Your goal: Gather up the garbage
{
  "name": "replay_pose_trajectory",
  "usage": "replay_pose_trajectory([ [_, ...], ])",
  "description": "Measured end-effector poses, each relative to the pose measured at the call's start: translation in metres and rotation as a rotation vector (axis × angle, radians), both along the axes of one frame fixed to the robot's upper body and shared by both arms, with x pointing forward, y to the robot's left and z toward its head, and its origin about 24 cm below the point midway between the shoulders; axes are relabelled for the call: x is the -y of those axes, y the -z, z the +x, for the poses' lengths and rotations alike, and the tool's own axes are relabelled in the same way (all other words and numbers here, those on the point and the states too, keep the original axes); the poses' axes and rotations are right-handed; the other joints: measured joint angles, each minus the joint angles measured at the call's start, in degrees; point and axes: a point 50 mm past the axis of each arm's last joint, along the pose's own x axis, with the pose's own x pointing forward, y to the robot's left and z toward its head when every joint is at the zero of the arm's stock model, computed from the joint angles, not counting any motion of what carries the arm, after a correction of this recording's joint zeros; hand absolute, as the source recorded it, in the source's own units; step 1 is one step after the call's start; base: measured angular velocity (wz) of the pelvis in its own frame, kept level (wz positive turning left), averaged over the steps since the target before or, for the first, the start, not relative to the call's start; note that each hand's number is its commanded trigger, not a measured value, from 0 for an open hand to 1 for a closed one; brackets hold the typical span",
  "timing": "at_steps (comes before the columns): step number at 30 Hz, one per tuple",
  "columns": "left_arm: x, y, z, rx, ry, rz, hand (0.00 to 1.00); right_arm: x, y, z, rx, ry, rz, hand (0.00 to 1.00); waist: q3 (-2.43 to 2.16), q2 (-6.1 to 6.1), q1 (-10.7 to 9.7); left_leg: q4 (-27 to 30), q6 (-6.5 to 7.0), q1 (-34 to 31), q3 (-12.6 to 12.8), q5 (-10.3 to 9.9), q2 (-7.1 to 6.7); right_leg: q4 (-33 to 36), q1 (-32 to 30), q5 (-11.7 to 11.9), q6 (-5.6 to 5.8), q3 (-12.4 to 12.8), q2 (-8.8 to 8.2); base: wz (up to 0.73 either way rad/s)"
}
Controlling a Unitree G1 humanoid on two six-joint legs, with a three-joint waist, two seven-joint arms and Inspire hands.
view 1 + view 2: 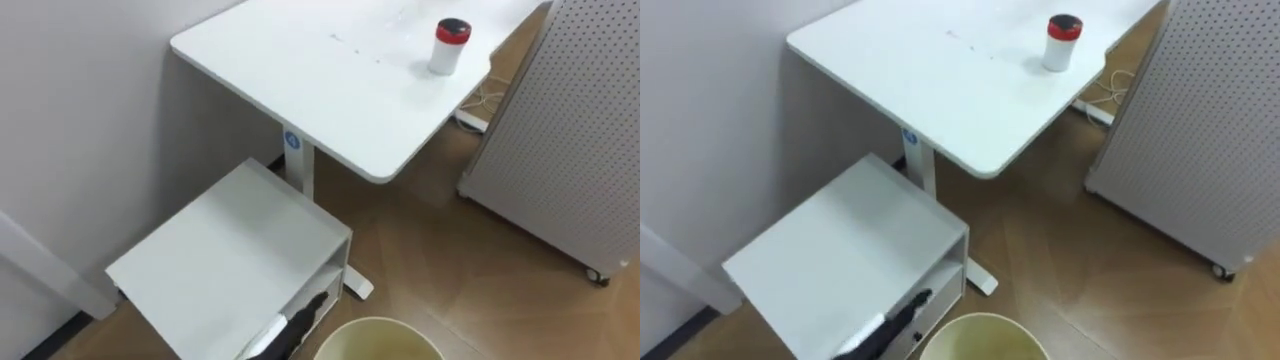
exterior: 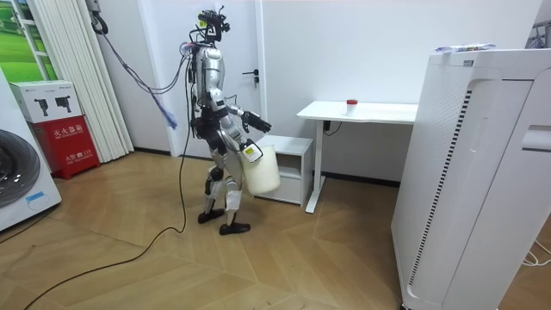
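1. Ref. landmark: the white bench (image 1: 300, 70), viewed from above across its near corner.
2. Task item: a red-capped canister (image 1: 450, 47) is stood upright on the bench top, toward its far right side. It is touched by neither hand.
3. A low white cabinet (image 1: 230, 260) is set beside the bench leg, partly under the bench's near corner.
4. A pale bin (image 1: 380, 340) is carried short of the bench, in front of the cabinet.
5. The left hand (image 1: 300, 318) is seen short of the bench, betw. cabinet front and bin rim. Its fingers are wide open, w/ nothing gripped.
6. The right hand (image 2: 250, 152) is placed at the bin's upper rim, on the side away from the bench. It is closed on the bin.
7. A perforated white panel (image 1: 570, 130) on castors is stood just right of the bench.
8. The robot is stood upright on the wood floor, short of the bench and facing it.
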Motion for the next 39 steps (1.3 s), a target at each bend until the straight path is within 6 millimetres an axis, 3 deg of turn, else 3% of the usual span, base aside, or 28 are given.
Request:
replay_pose_trajectory([
  [2,-0.007,-0.007,-0.003,0.018,-0.061,-0.061,0.00,0.000,-0.001,-0.003,0.010,-0.003,-0.001,1.00,-0.15,0.11,0.12,-0.24,-0.01,2.30,-0.24,0.01,0.17,-1.38,2.27,-0.02,-0.06,0.73,0.85,-0.39],
  [4,-0.012,-0.015,-0.001,0.046,-0.116,-0.116,0.00,0.000,-0.001,-0.003,0.010,-0.009,-0.005,1.00,-0.55,0.38,0.89,-1.10,-0.02,4.53,-2.68,0.00,-0.23,-1.47,3.29,-0.08,-0.22,2.90,1.85,-0.61],
  [7,-0.017,-0.030,0.004,0.123,-0.177,-0.161,0.00,-0.002,-0.002,-0.002,0.016,-0.046,-0.018,1.00,-0.82,0.49,1.78,-1.86,-0.06,7.89,-7.88,0.03,-1.74,-1.22,4.96,-0.28,-0.61,6.59,2.85,-0.66],
  [9,-0.022,-0.042,0.006,0.197,-0.214,-0.194,0.00,-0.006,-0.007,0.004,0.046,-0.084,-0.027,1.00,-0.96,0.37,1.77,-3.96,-0.33,9.96,-12.94,0.18,-2.84,-1.10,5.25,-0.27,-0.74,9.16,3.95,-0.59],
  [11,-0.023,-0.048,0.006,0.234,-0.227,-0.206,0.00,-0.007,-0.007,0.004,0.050,-0.089,-0.023,1.00,-1.10,0.11,1.47,-5.76,-0.37,11.38,-14.93,0.21,-3.10,-1.12,5.51,-0.12,-0.89,9.74,4.40,-0.29],
  [14,-0.020,-0.064,0.008,0.308,-0.238,-0.232,0.00,-0.007,-0.007,-0.006,0.048,-0.072,-0.019,1.00,-1.54,-0.70,1.53,-8.20,-0.56,12.55,-14.16,0.31,-2.99,-1.30,5.18,0.21,-0.58,11.13,5.29,-0.13],
  [17,-0.024,-0.074,0.010,0.361,-0.263,-0.244,0.00,-0.003,-0.008,-0.005,0.050,-0.052,-0.032,1.00,-1.62,-0.35,1.82,-9.92,-0.63,13.41,-12.58,0.35,-2.95,-2.34,4.96,1.69,-0.23,12.64,6.08,-0.30],
  [22,-0.032,-0.083,0.017,0.414,-0.319,-0.247,0.00,-0.002,-0.007,-0.007,0.042,-0.057,-0.047,1.00,-1.39,0.08,1.40,-10.71,-0.58,13.08,-10.35,0.38,-3.84,-3.39,3.81,4.19,0.77,14.51,6.04,-0.32],
  [24,-0.038,-0.084,0.018,0.433,-0.358,-0.242,0.00,-0.002,-0.006,-0.008,0.035,-0.063,-0.052,1.00,-1.39,0.31,1.87,-10.74,0.14,12.74,-6.13,0.79,-4.13,-6.13,3.71,7.29,1.49,17.28,6.65,-0.66],
  [25,-0.041,-0.085,0.018,0.440,-0.375,-0.240,0.00,-0.003,-0.006,-0.007,0.033,-0.065,-0.050,1.00,-1.43,0.40,1.98,-10.82,0.38,12.51,-4.89,0.92,-4.12,-7.46,3.72,8.53,1.53,17.40,6.82,-0.94],
  [26,-0.047,-0.088,0.018,0.461,-0.413,-0.238,0.00,-0.005,-0.006,-0.005,0.034,-0.064,-0.043,1.00,-1.46,0.55,2.69,-11.15,0.72,12.07,-1.36,1.10,-3.30,-10.34,3.72,11.29,0.89,15.46,6.95,-0.97],
  [27,-0.051,-0.089,0.019,0.476,-0.445,-0.239,0.00,-0.005,-0.006,-0.005,0.030,-0.059,-0.039,1.00,-0.91,1.40,3.48,-11.93,1.17,12.20,2.86,0.90,-2.38,-7.32,3.56,9.42,-0.71,9.75,6.06,-0.85],
  [28,-0.051,-0.090,0.019,0.479,-0.453,-0.244,0.00,-0.003,-0.006,-0.007,0.024,-0.054,-0.041,1.00,-1.00,1.33,3.42,-12.22,1.18,12.42,5.02,0.97,-2.24,-3.40,3.56,6.15,-0.68,6.77,5.23,-0.48],
  [29,-0.048,-0.092,0.019,0.491,-0.459,-0.262,0.00,0.000,-0.005,-0.010,0.017,-0.044,-0.050,1.00,-1.06,1.20,3.89,-12.86,1.10,12.86,8.87,1.07,-2.49,3.93,3.65,0.73,-0.32,3.08,2.81,-0.26],
  [31,-0.046,-0.095,0.019,0.505,-0.476,-0.283,0.00,0.004,-0.006,-0.009,0.012,-0.039,-0.068,1.00,-1.28,0.82,5.42,-12.80,1.13,12.95,12.55,1.02,-3.51,9.60,4.34,-4.28,1.19,1.63,-0.44,-0.55],
  [32,-0.047,-0.097,0.021,0.519,-0.486,-0.287,0.00,0.003,-0.006,-0.007,0.011,-0.044,-0.070,1.00,-1.13,0.49,5.85,-11.81,1.11,12.59,12.51,0.99,-4.24,7.21,4.87,-5.37,1.55,1.98,-0.95,-0.57],
  [34,-0.048,-0.100,0.022,0.535,-0.498,-0.295,0.00,0.001,-0.005,-0.007,0.008,-0.054,-0.072,1.00,-1.11,0.45,6.70,-10.77,1.21,11.16,7.71,1.01,-5.13,4.39,4.87,-5.54,0.29,3.05,-0.46,-0.41],
  [35,-0.050,-0.100,0.021,0.541,-0.515,-0.293,0.00,-0.002,-0.005,-0.006,0.007,-0.067,-0.066,1.00,-1.15,0.50,6.74,-10.02,1.25,10.57,2.26,1.02,-5.40,3.05,5.19,-4.97,-0.52,3.28,0.18,-0.46],
  [36,-0.051,-0.101,0.022,0.547,-0.520,-0.293,0.00,-0.004,-0.004,-0.007,0.004,-0.079,-0.058,1.00,-1.07,0.37,6.48,-9.48,1.25,10.35,-1.58,1.02,-5.44,2.01,5.73,-4.33,-0.81,3.13,0.69,-0.37],
  [39,-0.051,-0.101,0.022,0.551,-0.527,-0.294,0.00,-0.006,-0.003,-0.008,-0.007,-0.085,-0.044,1.00,-0.99,0.02,5.45,-9.59,1.24,10.52,-2.30,1.10,-4.80,0.07,6.66,-3.00,-1.17,2.93,1.65,-0.11],
])
